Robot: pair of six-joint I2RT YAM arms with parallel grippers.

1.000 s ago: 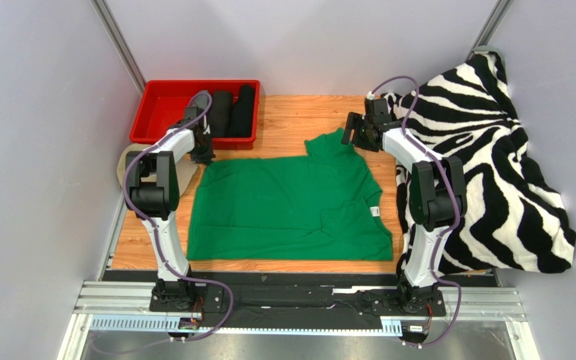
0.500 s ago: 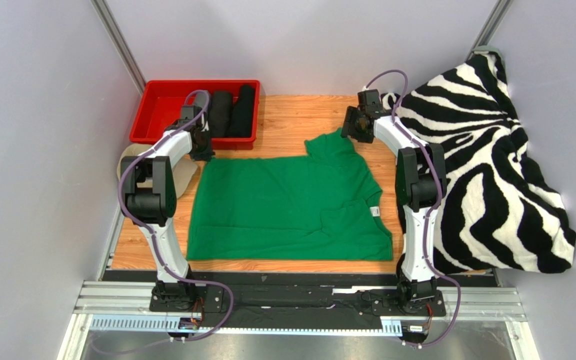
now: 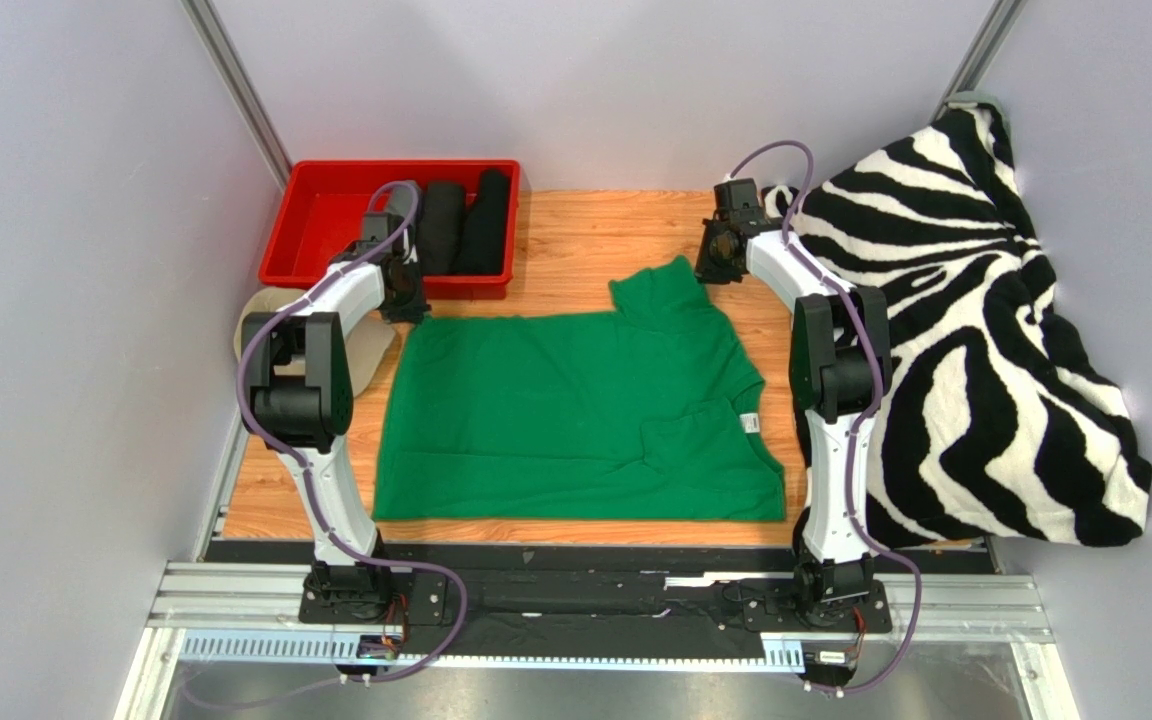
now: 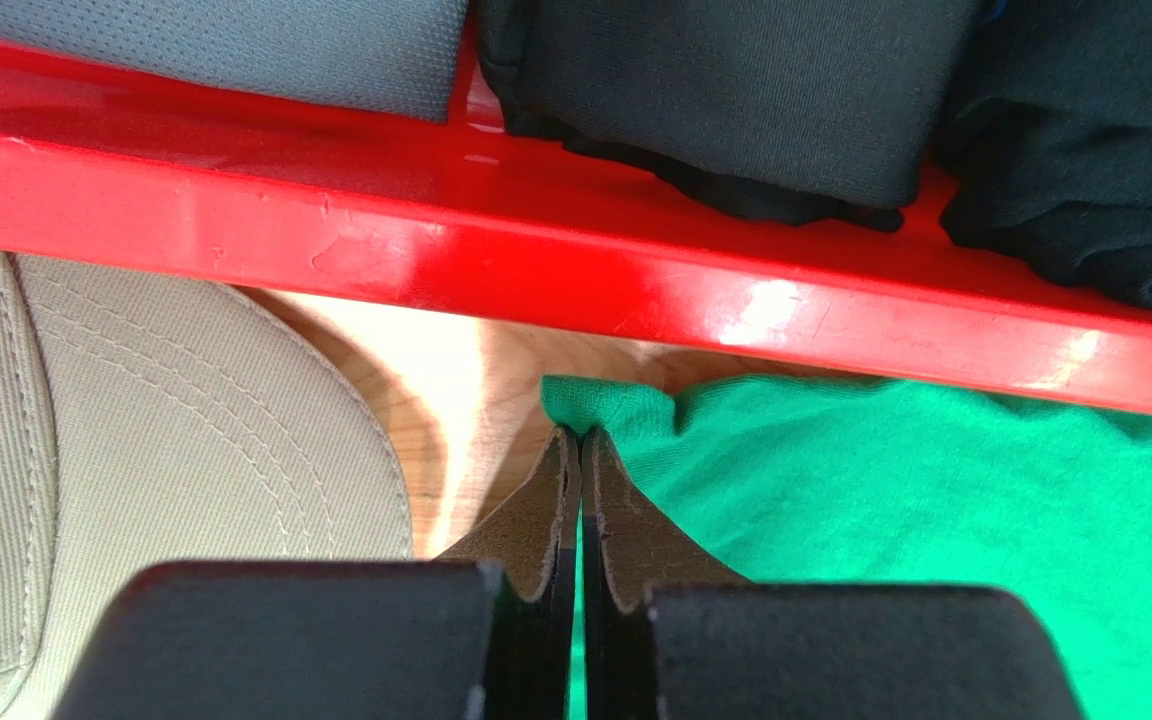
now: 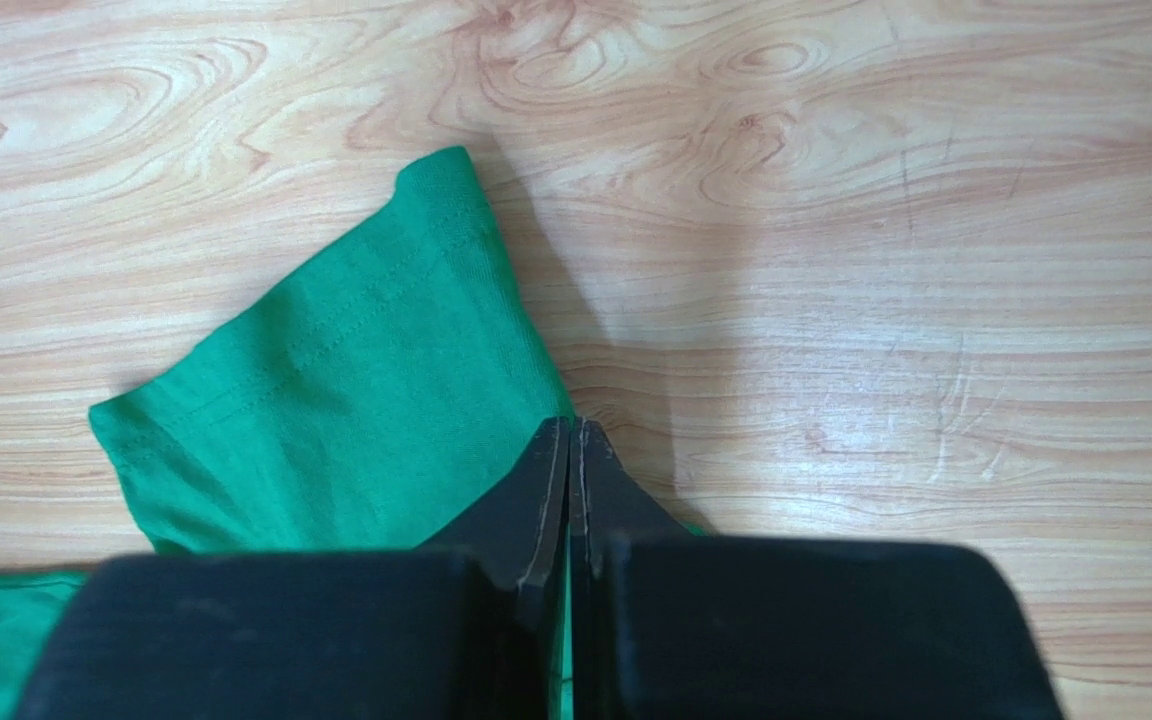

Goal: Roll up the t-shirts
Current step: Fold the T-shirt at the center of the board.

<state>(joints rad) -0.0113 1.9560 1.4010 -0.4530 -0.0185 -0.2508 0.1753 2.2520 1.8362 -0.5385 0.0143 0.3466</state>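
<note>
Pale grey walls point(image 3: 612, 90) enclose a wooden table point(image 3: 597, 240), seemingly lit from above.

The green t-shirt point(image 3: 582, 413) was matt knitted cloth on a smooth, pale wood-grain surface point(image 5: 868, 225). The red tray point(image 4: 537, 255) was glossy plastic; the beige cap point(image 4: 132, 405) was ribbed, stitched fabric.

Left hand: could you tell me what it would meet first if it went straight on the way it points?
Most likely the green t-shirt's corner, bunched just beyond the left hand, then the red bin's near wall; depth is unclear.
</note>
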